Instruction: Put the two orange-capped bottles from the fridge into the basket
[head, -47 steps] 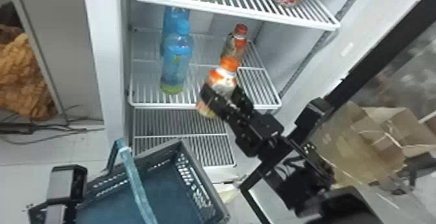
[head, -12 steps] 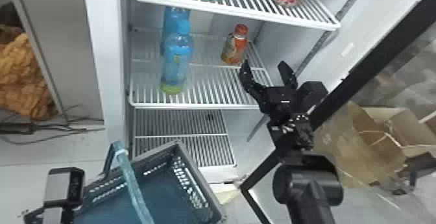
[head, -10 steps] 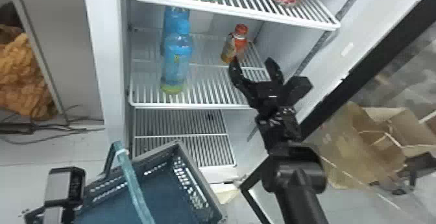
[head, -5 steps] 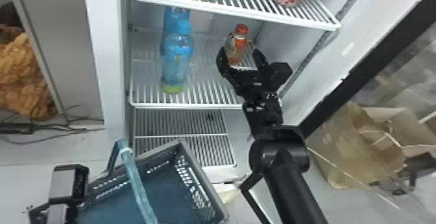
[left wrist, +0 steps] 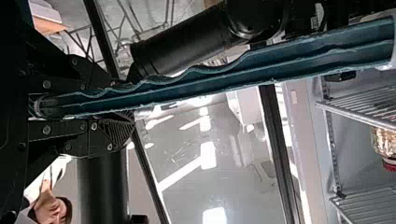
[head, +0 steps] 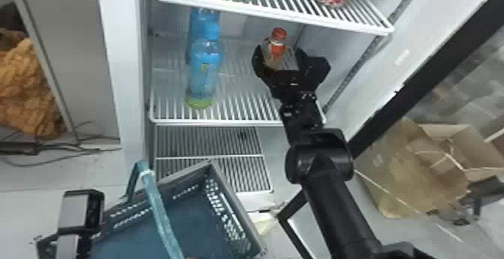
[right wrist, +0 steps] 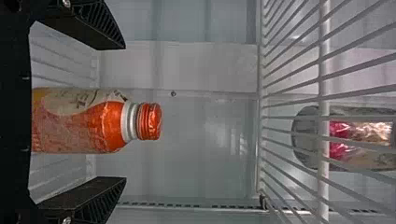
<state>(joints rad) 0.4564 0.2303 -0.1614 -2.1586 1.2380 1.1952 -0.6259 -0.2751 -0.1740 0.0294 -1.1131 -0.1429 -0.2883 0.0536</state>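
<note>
**Orange cap between open fingers; second half of the job, pending grip**

Status: probably about halfway. One orange-capped bottle (head: 277,53) is upright on the middle shelf (head: 240,121) of the fridge (head: 122,51), to the right of the blue bottles (head: 204,72). No second orange-capped bottle on that shelf, so my read is that one has been dealt with. Can't confirm: the basket (head: 235,198) is cut off by the head view's bottom edge (a small orange-tan patch in there, too little to call). Left to do: grip this bottle, bring it out, lower it into the basket.

Right gripper (right wrist: 125,113): fingers wide apart, one each side of the bottle, clear gap on both sides in the wrist view. Holding nothing. Bottle sits well in between the fingers and roughly centred, so next should be a straight close, not a re-aim.

Left gripper (left wrist: 112,109): closed on the basket's teal handle (left wrist: 210,79), basket low in front of the fridge, to the robot's left.

Watch: the upper shelf (head: 285,18) overhangs. Pull out forward before any real lift, or the cap may catch the wires.
</note>
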